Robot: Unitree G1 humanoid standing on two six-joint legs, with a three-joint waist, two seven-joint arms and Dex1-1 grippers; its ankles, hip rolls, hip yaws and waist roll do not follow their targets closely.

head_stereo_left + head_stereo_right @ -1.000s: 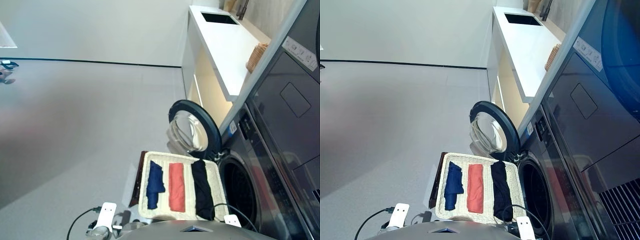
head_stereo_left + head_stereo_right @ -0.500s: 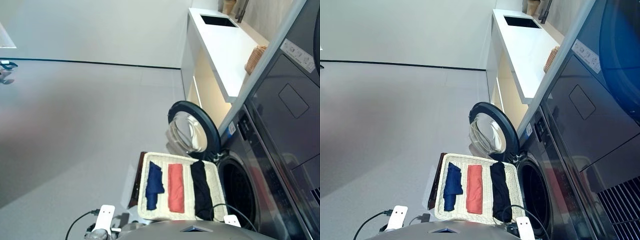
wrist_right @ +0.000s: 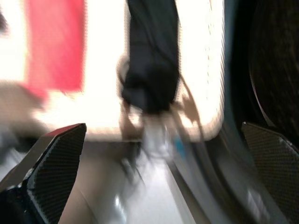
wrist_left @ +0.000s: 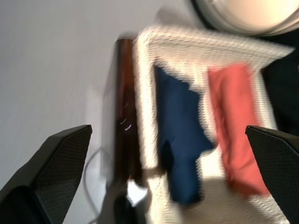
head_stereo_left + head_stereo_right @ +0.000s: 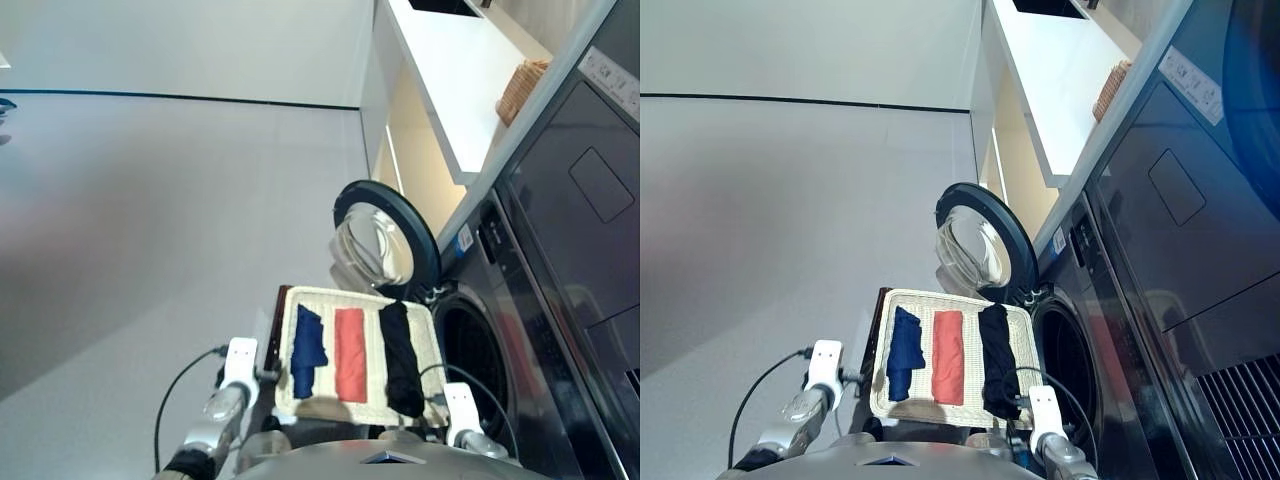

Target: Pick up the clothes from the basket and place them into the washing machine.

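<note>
Cream wicker basket (image 5: 430, 365) beside the washing machine (image 5: 480, 370) holds navy cloth (image 5: 308, 350), red-orange cloth (image 5: 350, 355), black garment (image 5: 400, 358) (soft, light; pinch mid-fold). Left hand (image 4: 154, 205) and right hand (image 3: 159, 205) spread, empty.

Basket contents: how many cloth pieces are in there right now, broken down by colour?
Navy blue cloth: 1
Red-orange cloth: 1
Black cloth: 1
Total: 3, lying side by side in the cream wicker basket, none held by a gripper.
</note>
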